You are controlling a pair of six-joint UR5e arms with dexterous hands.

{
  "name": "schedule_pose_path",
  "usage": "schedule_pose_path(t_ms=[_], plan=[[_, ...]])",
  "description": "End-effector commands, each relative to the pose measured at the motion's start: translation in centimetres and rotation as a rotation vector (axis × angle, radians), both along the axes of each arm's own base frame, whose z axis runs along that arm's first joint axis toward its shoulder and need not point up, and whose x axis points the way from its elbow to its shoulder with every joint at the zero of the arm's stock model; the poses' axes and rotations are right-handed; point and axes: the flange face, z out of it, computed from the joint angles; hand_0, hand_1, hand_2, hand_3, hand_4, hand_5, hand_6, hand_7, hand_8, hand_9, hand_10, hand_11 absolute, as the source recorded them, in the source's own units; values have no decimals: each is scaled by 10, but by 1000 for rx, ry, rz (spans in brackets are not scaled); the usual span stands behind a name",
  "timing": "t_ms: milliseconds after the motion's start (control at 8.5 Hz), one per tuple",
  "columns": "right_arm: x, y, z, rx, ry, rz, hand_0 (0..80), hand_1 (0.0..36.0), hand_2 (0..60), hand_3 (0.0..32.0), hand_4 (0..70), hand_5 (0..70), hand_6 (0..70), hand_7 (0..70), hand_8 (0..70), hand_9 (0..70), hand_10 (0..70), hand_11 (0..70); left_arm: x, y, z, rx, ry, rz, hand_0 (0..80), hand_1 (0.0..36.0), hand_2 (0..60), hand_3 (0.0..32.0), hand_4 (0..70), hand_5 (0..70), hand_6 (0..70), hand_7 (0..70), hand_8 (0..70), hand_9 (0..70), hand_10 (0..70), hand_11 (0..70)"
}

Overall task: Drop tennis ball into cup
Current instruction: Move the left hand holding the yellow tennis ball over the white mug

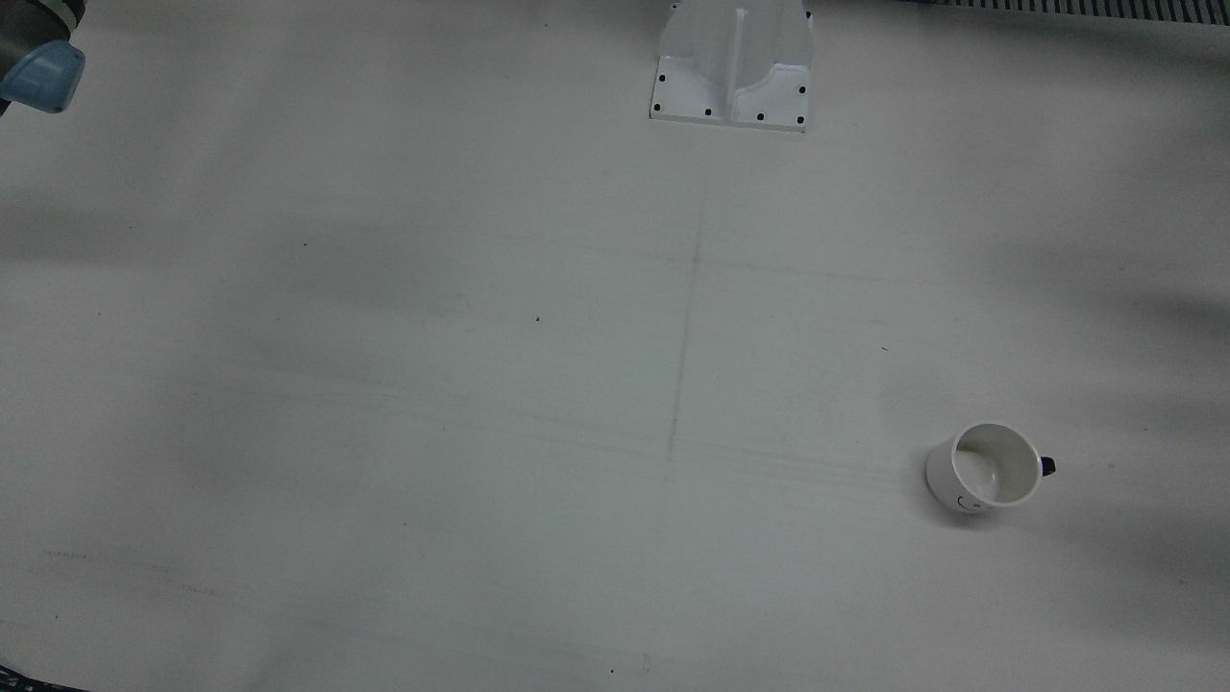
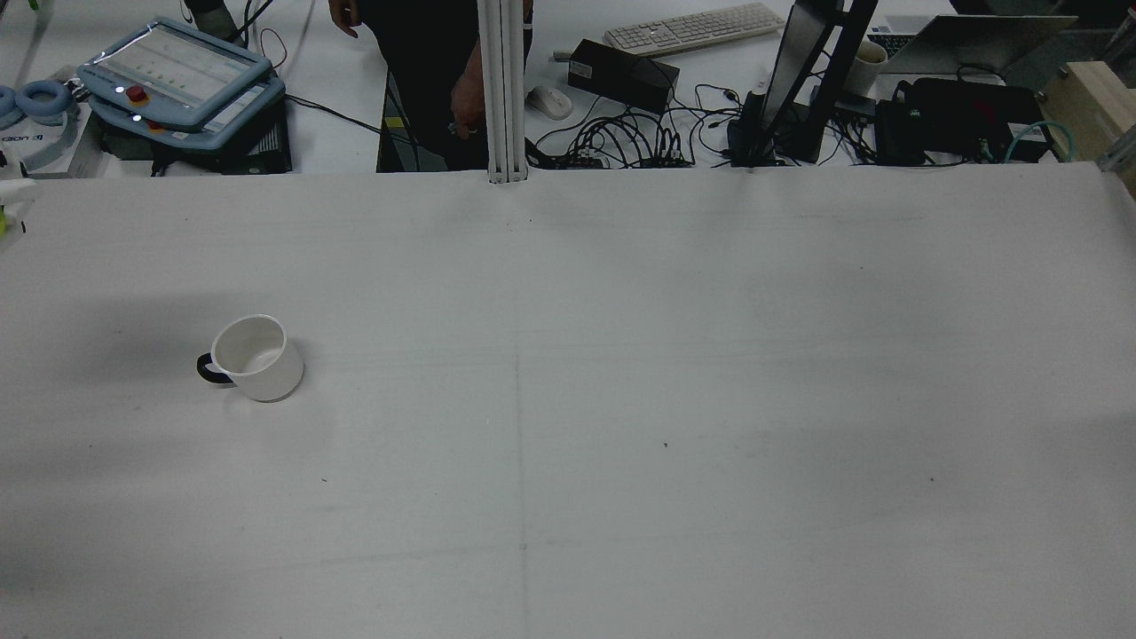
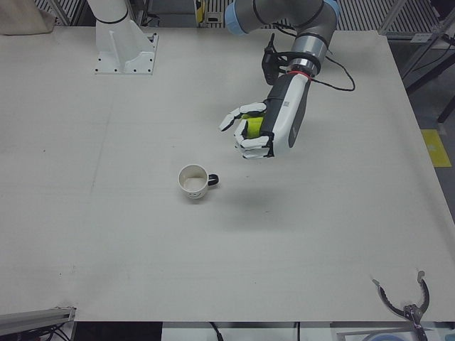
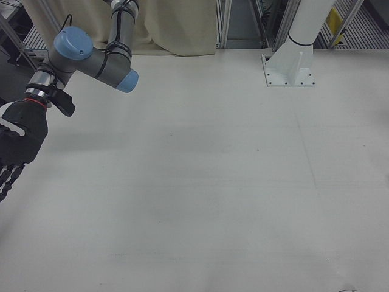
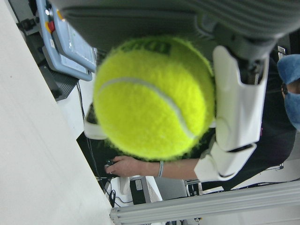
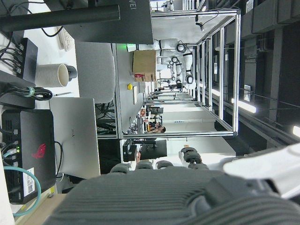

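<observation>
Carry step under way. Left robot hand [image 3: 259, 129] raised above the table [image 3: 320, 234], fingers wrapped around the tennis ball [image 3: 254, 126]. Cup [image 3: 193, 182] upright and empty, below that hand and off to its fingertip side, well apart. Right robot hand [image 4: 15, 149] idle at the far side, fingers extended, holding nothing. Next: bring the ball directly over the cup mouth, then loosen the fingers.

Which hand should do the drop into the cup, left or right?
Left. The left hand already holds the tennis ball and is up and to the right of the cup in the left-front view. The right hand holds no ball and sits at the far side, away from the cup.
</observation>
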Motion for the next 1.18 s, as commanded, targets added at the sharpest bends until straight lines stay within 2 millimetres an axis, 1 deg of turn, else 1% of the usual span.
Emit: schedule_pose_path(t_ms=[0, 118, 235, 353, 471, 588, 706, 824, 1059], plan=[[0, 0, 0, 0, 0, -1, 0, 0, 0, 0, 0, 0, 0, 0, 0, 0, 0, 0, 72, 1, -25, 7, 7, 89, 592, 360, 600, 0, 700, 700, 700, 700, 700, 700, 700, 700], [0, 0, 0, 0, 0, -1, 0, 0, 0, 0, 0, 0, 0, 0, 0, 0, 0, 0, 102, 8, -30, 14, 15, 125, 592, 360, 600, 0, 700, 635, 700, 700, 700, 700, 700, 700], [0, 0, 0, 0, 0, 1, 0, 0, 0, 0, 0, 0, 0, 0, 0, 0, 0, 0, 126, 8, -46, 14, 20, 127, 594, 360, 600, 0, 700, 695, 700, 700, 700, 700, 700, 700], [0, 0, 0, 0, 0, -1, 0, 0, 0, 0, 0, 0, 0, 0, 0, 0, 0, 0, 153, 6, -61, 13, 23, 133, 595, 360, 600, 0, 700, 695, 700, 700, 700, 700, 700, 700], [0, 0, 0, 0, 0, 1, 0, 0, 0, 0, 0, 0, 0, 0, 0, 0, 0, 0, 179, -9, -70, 13, 22, 145, 595, 360, 600, 0, 700, 511, 700, 700, 700, 700, 700, 700], [0, 0, 0, 0, 0, 1, 0, 0, 0, 0, 0, 0, 0, 0, 0, 0, 0, 0, 191, -23, -70, 7, 17, 143, 595, 360, 600, 0, 700, 511, 700, 700, 700, 700, 700, 700], [0, 0, -1, 2, 0, -1, 0, 0, 0, 0, 0, 0, 0, 0, 0, 0, 0, 0, 196, -29, -58, 2, 15, 142, 594, 360, 600, 0, 700, 679, 700, 700, 700, 700, 700, 700], [0, 0, -1, 2, 0, 1, 0, 0, 0, 0, 0, 0, 0, 0, 0, 0, 0, 0, 194, -31, -52, 2, 14, 137, 596, 360, 600, 0, 700, 700, 700, 700, 700, 700, 700, 700], [0, 0, -1, 2, 0, -1, 0, 0, 0, 0, 0, 0, 0, 0, 0, 0, 0, 0, 198, -32, -49, 2, 14, 139, 593, 360, 600, 0, 700, 693, 700, 700, 700, 700, 700, 700]])
